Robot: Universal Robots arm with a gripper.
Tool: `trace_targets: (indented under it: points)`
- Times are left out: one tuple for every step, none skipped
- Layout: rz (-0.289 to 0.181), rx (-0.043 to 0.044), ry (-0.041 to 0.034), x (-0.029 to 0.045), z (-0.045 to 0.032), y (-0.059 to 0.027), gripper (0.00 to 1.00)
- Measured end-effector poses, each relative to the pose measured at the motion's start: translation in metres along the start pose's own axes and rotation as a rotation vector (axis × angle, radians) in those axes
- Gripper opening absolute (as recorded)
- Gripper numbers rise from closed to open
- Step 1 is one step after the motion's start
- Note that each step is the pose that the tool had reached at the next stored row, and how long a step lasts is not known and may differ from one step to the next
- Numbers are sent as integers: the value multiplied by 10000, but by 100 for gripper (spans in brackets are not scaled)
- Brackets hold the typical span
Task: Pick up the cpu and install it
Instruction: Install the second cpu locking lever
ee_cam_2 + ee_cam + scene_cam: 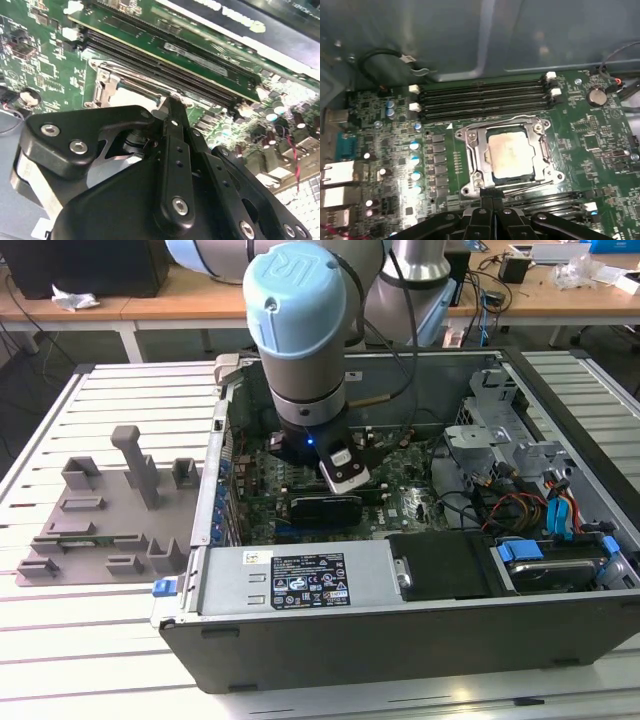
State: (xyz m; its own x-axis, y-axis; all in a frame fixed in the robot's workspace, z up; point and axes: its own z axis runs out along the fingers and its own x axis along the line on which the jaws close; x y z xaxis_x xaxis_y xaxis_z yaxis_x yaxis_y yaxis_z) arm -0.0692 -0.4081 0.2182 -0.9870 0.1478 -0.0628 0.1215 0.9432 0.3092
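The black gripper (487, 200) sits closest to the lens, fingers pinched together on nothing, hovering just beside the metal-framed socket (470, 165) on the green motherboard (590, 145). The flat silvery square cpu (512, 155) already lies inside that socket. I'd check it's flush and keep the tips off it.

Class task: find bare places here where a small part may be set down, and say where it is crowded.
Free: slatted table behind the grey fixture tray, and its front corner beside the computer case. Crowded: motherboard around the cpu, under the gripper.
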Motion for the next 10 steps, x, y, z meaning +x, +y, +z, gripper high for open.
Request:
trace_targets:
  points:
    - [-3,79,-11,-6,11,34,11]
    - [-9,144,-19,-9,24,74,11]
    - [-15,203,-27,-10,40,120,11]
    - [-18,244,-31,-10,53,162,11]
    - [-21,280,-37,-13,65,197,11]
    - [-23,306,-41,-16,73,221,11]
    - [-26,345,-45,-26,83,251,11]
    - [-29,370,-48,-37,89,268,11]
    - [-27,436,-59,-66,103,302,11]
    - [-25,473,-67,-89,110,320,11]
